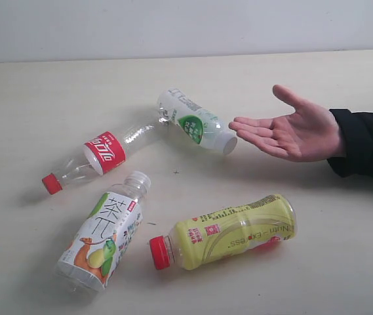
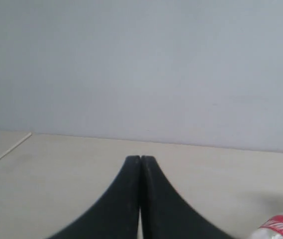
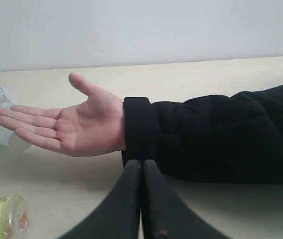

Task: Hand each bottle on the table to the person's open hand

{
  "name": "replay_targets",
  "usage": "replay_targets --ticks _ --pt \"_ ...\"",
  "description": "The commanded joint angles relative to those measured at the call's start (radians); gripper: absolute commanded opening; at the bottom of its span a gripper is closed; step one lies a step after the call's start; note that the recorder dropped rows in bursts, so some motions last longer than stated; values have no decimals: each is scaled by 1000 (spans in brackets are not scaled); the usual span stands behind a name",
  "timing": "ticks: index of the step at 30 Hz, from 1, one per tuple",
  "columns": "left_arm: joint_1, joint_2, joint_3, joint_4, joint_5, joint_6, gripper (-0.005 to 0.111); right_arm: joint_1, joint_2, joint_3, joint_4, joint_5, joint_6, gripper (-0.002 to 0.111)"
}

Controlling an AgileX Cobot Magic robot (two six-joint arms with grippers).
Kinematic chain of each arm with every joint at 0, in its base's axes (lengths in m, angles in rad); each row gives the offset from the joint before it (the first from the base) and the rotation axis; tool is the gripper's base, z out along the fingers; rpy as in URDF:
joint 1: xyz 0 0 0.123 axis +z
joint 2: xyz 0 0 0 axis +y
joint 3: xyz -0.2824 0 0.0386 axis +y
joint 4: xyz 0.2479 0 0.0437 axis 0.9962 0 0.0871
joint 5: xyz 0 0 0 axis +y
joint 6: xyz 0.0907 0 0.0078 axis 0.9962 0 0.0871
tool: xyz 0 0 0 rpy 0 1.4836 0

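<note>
Left claw (image 2: 140, 160) closed; exterior shows 4 bottles (image 1: 232, 230).

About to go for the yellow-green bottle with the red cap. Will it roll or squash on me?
Likely to roll: the yellow-green bottle lies on its side on the table, nothing touching it. Its clear base shows no liquid, so probably light and easily nudged. The thin plastic body may dent under a firm squeeze; the red cap end looks stiffer.

Glossy plastic bottles (image 1: 173, 190) — matt table (image 1: 42, 98)
</note>
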Motion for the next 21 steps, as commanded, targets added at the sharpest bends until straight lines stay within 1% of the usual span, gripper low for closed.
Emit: replay_targets --ticks 1,4,7,8,9,11,12,13,16,19,21 --pt "1 2 3 -32 -50 -103 0 1 3 -5 -1 -7 2 0" --pt "1 2 3 -51 -101 -228 0 1 3 -5 -1 -7 2 0" --pt "1 2 3 -49 -172 -238 0 1 3 -5 -1 -7 2 0" --pt "1 2 3 -49 -217 -241 0 1 3 -5 -1 -7 2 0" --pt "1 2 3 -49 -266 -278 0 1 3 -5 -1 -7 2 0" --pt "1 2 3 -49 -357 -408 0 1 3 -5 -1 -7 2 0" --pt "1 2 3 -49 -384 -458 0 1 3 -5 -1 -7 2 0" --pt "1 7 3 -49 -389 -488 0 1 3 -5 -1 -7 2 0" --pt "1 80 -44 -41 -366 -480 0 1 3 -5 -1 -7 2 0" --pt "1 202 -137 -36 -276 -415 0 1 3 -5 -1 -7 2 0" --pt "1 297 -210 -6 -204 -380 0 1 3 -5 -1 -7 2 0"
